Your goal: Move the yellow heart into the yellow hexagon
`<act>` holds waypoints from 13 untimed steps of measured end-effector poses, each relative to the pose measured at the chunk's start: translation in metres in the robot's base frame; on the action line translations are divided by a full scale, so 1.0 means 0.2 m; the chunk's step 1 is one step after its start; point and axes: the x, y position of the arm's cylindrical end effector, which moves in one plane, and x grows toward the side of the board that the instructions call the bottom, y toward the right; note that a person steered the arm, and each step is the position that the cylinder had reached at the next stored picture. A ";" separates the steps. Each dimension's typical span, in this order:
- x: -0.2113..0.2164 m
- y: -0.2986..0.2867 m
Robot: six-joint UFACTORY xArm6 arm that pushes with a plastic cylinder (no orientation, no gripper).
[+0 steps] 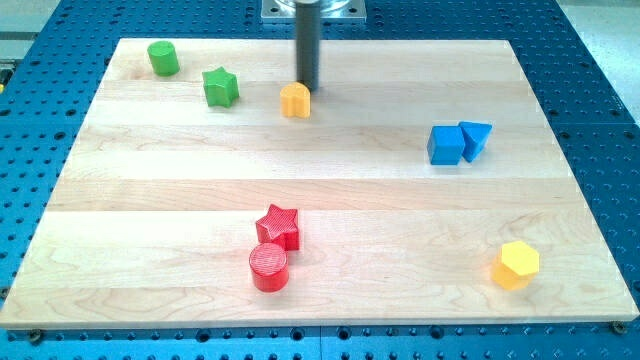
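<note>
The yellow heart (295, 100) lies near the view's top, a little left of centre. The yellow hexagon (516, 265) lies at the view's bottom right, far from the heart. My tip (307, 88) is the lower end of the dark rod coming down from the view's top. It stands just behind and slightly right of the yellow heart, touching or nearly touching its upper right edge.
A green star (220, 87) and a green cylinder (163, 58) lie at the top left. A blue cube (445, 144) and a blue triangle (475, 138) touch at the right. A red star (279, 227) and a red cylinder (269, 267) sit at bottom centre on the wooden board (150, 200).
</note>
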 end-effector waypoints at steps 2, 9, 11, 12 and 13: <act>0.63 0.31; 0.84 0.53; 0.79 0.59; 0.80 0.88; 1.04 1.03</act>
